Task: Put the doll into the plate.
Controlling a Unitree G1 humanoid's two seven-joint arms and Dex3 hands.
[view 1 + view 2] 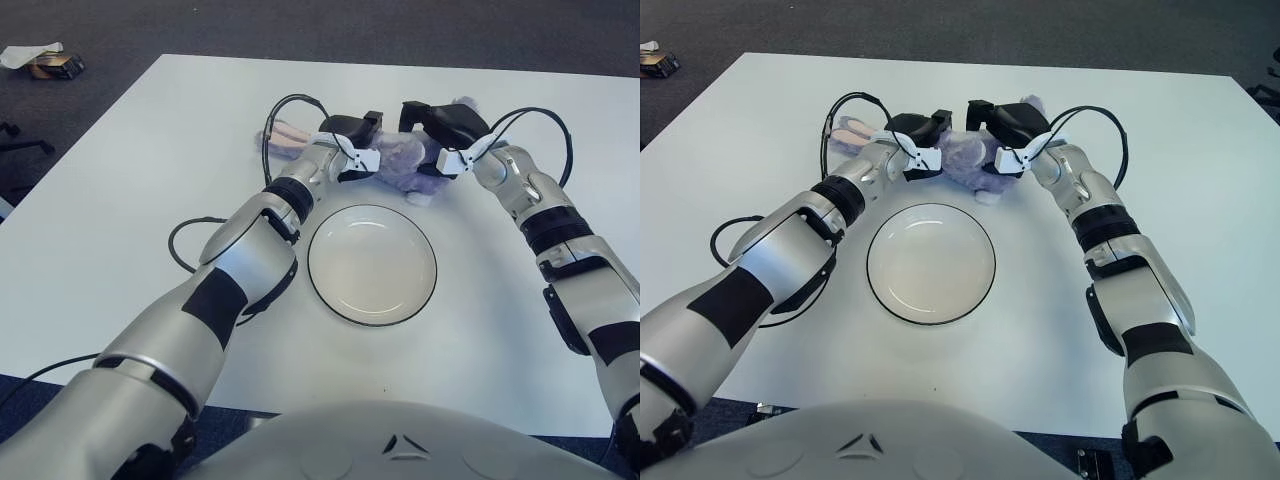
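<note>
Doll (965, 155) lying on worktop (1140, 130) just beyond empty plate (931, 263), flanked by left hand (921, 135) and right hand (1002, 125), whether gripped yet unclear; advisable to hold evenly from both sides while lifting plateward.

Silver arms, black bands, black cables.

Doll (968, 158): soft, fuzzy lilac plush. Plate (931, 262): smooth, glossy white with a dark rim. Table (1200, 200): matt white, smooth.

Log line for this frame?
left hand at doll | right hand at doll | grasp unclear | plate empty | doll on table
</note>
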